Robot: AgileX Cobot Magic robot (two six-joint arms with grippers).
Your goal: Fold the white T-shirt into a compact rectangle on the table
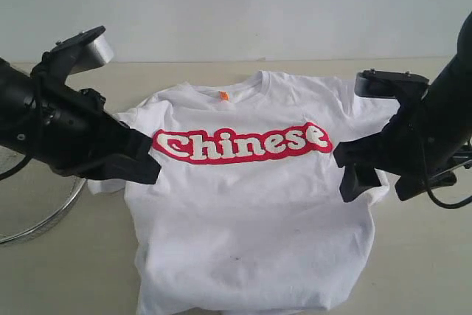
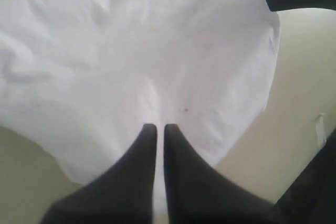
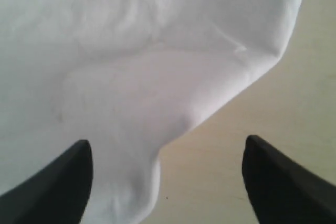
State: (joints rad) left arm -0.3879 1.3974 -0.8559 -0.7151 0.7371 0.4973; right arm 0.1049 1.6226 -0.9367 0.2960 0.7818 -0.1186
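The white T-shirt (image 1: 251,219) lies print-up in the middle of the table (image 1: 413,271), collar toward the far edge. The left gripper (image 1: 150,167) sits at its left sleeve, jaws nearly together (cloth pinched or not, I cannot tell). The right gripper (image 1: 351,170) stands wide, its 2 fingers straddling the shirt's right side edge. Both arms reach in low from the table's sides

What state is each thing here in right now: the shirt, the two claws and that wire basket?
white T-shirt, spread out print side up, not yet folded.
left gripper, shut, tips over the shirt; whether it pinches cloth cannot be told.
right gripper, open wide, the shirt's edge lying between its jaws, not gripped.
wire basket, left of the shirt, mostly out of frame.
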